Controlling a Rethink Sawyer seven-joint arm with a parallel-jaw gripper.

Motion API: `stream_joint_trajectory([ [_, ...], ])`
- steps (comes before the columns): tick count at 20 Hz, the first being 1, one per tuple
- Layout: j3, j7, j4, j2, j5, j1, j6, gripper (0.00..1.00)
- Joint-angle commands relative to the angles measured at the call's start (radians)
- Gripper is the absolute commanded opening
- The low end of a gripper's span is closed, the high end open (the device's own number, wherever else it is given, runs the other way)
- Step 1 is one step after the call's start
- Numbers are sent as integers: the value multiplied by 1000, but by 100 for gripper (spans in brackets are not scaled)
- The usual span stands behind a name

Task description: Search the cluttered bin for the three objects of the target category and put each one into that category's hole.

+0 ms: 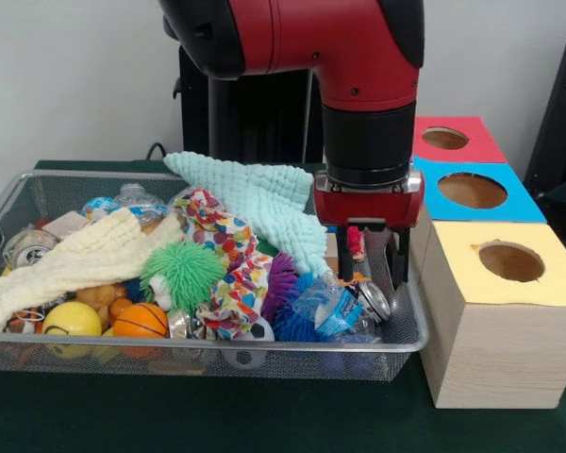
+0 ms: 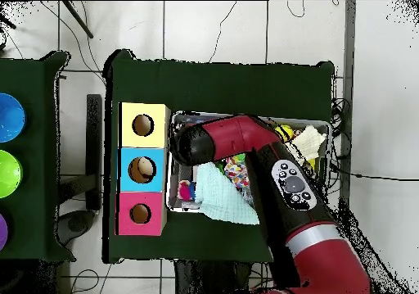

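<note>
The wire mesh bin (image 1: 407, 338) is full of clutter. A crinkly clear plastic piece with a blue label (image 1: 323, 308) lies at its right end, beside a silver can (image 1: 374, 301). Another clear plastic piece with blue marks (image 1: 132, 200) lies at the back left. My gripper (image 1: 372, 281) is open and empty. It hangs over the bin's right end, just above the can and slightly right of the near plastic piece. The blue-panelled hole (image 1: 472, 191) is in the middle wooden box to the right; it also shows in the overhead view (image 2: 142, 169). There my arm (image 2: 245, 147) hides the gripper.
The red-panelled hole (image 1: 445, 139) and the yellow-panelled hole (image 1: 511, 261) flank the blue one. The bin also holds a mint cloth (image 1: 255, 198), a cream cloth (image 1: 75, 257), a patterned cloth (image 1: 228, 255), green (image 1: 184, 272) and purple (image 1: 283, 283) spiky balls and small sport balls (image 1: 140, 321).
</note>
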Motion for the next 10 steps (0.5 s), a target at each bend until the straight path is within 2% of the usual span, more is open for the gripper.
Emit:
stream_joint_trajectory([
  [1, 76, -276, 15, -22, -25, -31, 141, 100],
  [7, 90, -278, 58, -41, -27, -57, 132, 100],
  [10, 92, -283, 48, -28, -41, -65, 126, 100],
])
